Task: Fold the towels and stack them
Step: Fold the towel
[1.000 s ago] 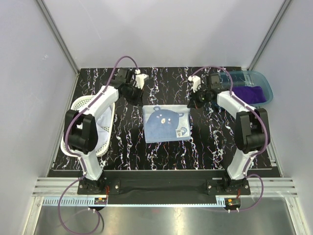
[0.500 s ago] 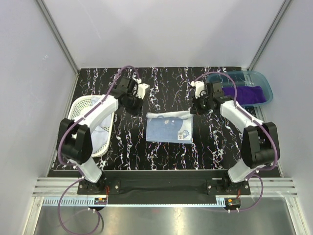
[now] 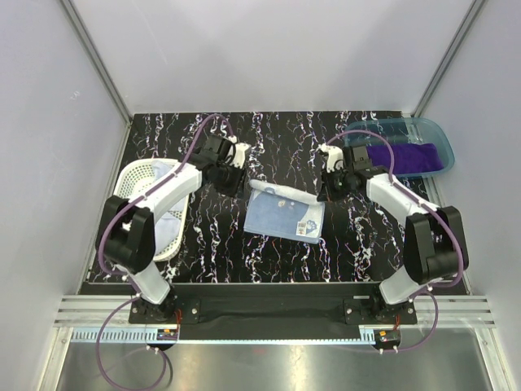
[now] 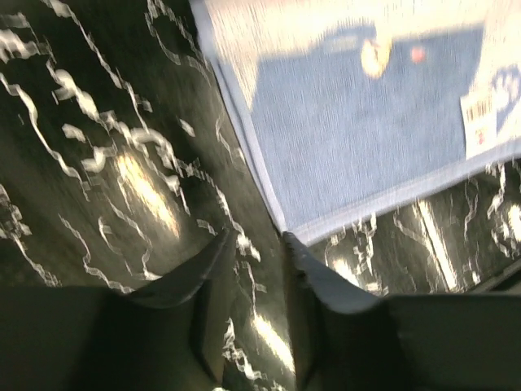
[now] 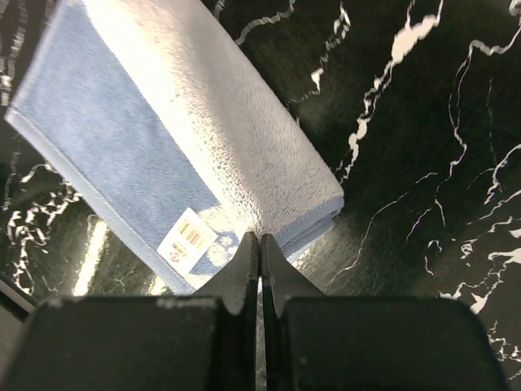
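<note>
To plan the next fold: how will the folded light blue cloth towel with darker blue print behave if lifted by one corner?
The light blue cloth towel probably flops: its far edge hangs limp from the right gripper above the black marbled table. It looks thin, so likely light. Its fuzzy pile should resist sliding.

Glare whitens the towel (image 5: 203,122); left wrist view blurred.

Top external: fixed high, behind the arm bases, looking down and forward over the whole table (image 3: 203,244). Left wrist: very close and low, looking past the left gripper (image 4: 259,244) at the tabletop and a corner of the light blue towel (image 4: 366,122); blurred. Right wrist: close, looking down past the right gripper (image 5: 260,244) at that towel's folded edge. All three share the towel and the tabletop around it.
</note>
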### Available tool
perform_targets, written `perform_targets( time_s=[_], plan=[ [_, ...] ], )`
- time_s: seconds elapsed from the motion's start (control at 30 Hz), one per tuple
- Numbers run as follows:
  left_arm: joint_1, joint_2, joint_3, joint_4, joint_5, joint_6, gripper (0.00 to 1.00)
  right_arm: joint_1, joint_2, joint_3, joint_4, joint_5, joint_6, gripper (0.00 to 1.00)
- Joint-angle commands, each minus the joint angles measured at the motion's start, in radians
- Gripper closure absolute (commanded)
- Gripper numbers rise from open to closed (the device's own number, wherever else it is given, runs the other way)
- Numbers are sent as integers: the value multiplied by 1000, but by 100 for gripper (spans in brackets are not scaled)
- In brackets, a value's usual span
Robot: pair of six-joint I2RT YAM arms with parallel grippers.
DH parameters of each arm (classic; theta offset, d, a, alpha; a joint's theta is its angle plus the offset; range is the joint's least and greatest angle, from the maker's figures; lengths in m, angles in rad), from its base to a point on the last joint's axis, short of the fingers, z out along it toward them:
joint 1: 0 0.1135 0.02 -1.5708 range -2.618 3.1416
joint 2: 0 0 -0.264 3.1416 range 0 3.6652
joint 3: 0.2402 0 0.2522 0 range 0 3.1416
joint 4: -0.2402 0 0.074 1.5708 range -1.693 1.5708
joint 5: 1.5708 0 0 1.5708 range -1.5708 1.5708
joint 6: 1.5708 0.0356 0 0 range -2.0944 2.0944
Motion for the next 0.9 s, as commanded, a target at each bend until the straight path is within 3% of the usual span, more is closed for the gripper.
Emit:
perform_targets(
  time_s=[0.0, 0.2, 0.37, 0.7, 0.87],
  plan=[
    [-1, 75, 85, 126, -42, -36, 62, 8, 45, 41, -14, 47, 10, 100],
    [-3, 198, 227, 106, -39, 9, 59, 8, 134, 119, 24, 90, -19, 99],
    [-1, 265, 293, 138, -47, 42, 48, -4, 260, 225, -19, 163, -57, 99],
    [33, 359, 436, 141, -81, 61, 45, -113, 389, 409, -54, -12, 13, 99],
    [123, 362, 445, 207, 92, -36, 43, -119, 462, 521, -88, -89, 41, 98]
  ],
)
